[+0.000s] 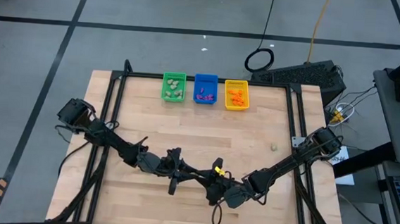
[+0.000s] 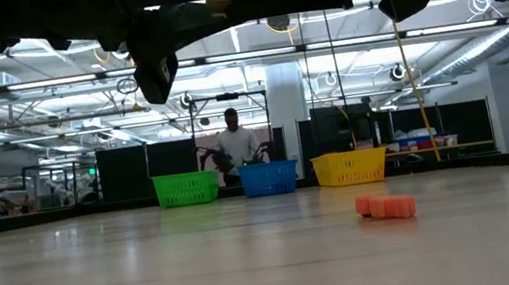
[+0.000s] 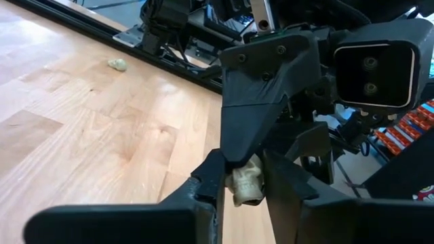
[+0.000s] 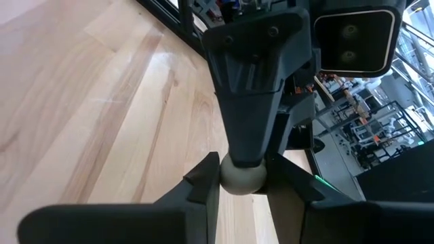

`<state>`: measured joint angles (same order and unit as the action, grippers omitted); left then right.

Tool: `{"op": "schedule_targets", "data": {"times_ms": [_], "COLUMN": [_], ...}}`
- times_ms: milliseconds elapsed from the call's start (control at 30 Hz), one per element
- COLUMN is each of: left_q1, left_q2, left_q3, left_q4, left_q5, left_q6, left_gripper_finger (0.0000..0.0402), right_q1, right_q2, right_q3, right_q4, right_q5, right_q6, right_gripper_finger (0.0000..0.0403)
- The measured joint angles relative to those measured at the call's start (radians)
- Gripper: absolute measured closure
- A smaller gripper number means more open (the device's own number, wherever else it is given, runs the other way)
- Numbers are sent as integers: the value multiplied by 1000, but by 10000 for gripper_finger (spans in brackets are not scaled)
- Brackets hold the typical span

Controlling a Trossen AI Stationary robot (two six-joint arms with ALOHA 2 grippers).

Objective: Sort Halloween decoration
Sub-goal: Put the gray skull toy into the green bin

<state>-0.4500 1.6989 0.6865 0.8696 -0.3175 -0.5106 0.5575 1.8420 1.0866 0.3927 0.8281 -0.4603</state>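
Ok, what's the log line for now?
step: handover | right gripper: holds skull | left gripper: grips same skull | where: above table front

Robotics lab; rig frames [image 2: 58, 177], overhead trusses [image 2: 321, 47]

No text, label or number is readable on anything here.

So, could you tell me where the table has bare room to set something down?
The widest free patch is the bare wood between the green bin, blue bin and yellow bin and the two arms. It is crowded near the front middle, where the left gripper and right gripper meet over a pale skull trinket. A stray pale trinket lies right.
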Motion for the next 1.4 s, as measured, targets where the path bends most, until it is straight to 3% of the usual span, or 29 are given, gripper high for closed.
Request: {"op": "schedule_targets", "data": {"times_ms": [167,433,567,867,1100,1400], "left_q1": [0,0,-2,-3,4,79], "left_q2": [0,0,0,0,-26,-237], "left_q3": [0,0,2,2,2,0], "left_q4": [1,6,21,17,33,-218], "left_q5": [3,8,56,77,118,160], "left_q6": [16,22,22,21,76,188], "left_gripper_finger": [332,334,334,334,334,334], "right_q1": [0,0,-2,-3,11,95], "right_q2": [0,0,1,1,1,-49], "right_q3": [0,0,1,1,0,0], "right_q4": [6,21,10,7,-94,-157], "right_q5": [3,7,15,19,45,329], "right_q6": [0,0,-11,-21,27,-42], "right_gripper_finger": [313,232,206,200,200,200]}}
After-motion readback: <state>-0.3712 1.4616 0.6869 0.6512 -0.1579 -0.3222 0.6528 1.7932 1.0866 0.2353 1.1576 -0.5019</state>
